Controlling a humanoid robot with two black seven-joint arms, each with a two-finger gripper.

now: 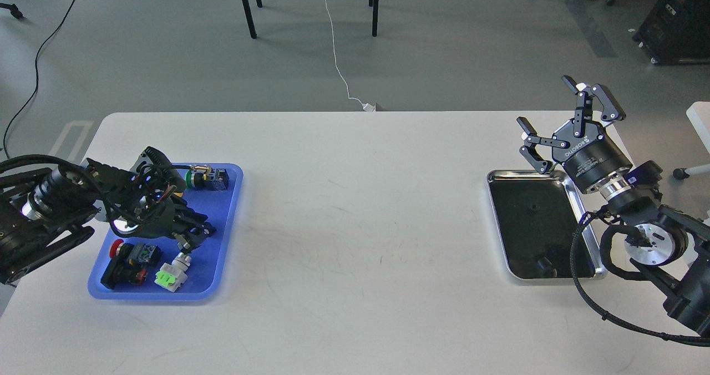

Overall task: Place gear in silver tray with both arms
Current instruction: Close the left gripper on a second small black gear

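Observation:
The silver tray (pixel 498 225) lies at the table's right side, its dark bottom holding only a tiny dark speck (pixel 531 208) that I cannot identify. My right gripper (pixel 544 102) is open and empty, raised above the tray's far edge and pointing up and away. My left gripper (pixel 192 235) is low over the blue plastic tray (pixel 222 253) at the left, its dark fingers among the parts. I cannot tell whether they are shut or hold anything. I cannot pick out a gear; the left gripper hides part of the blue tray.
The blue tray holds a green push button (pixel 195 180), a red button on a black switch block (pixel 125 256) and a white and green part (pixel 171 275). My right arm's black cable (pixel 577 286) loops over the silver tray's near right corner. The white table (pixel 360 225) spans between the trays.

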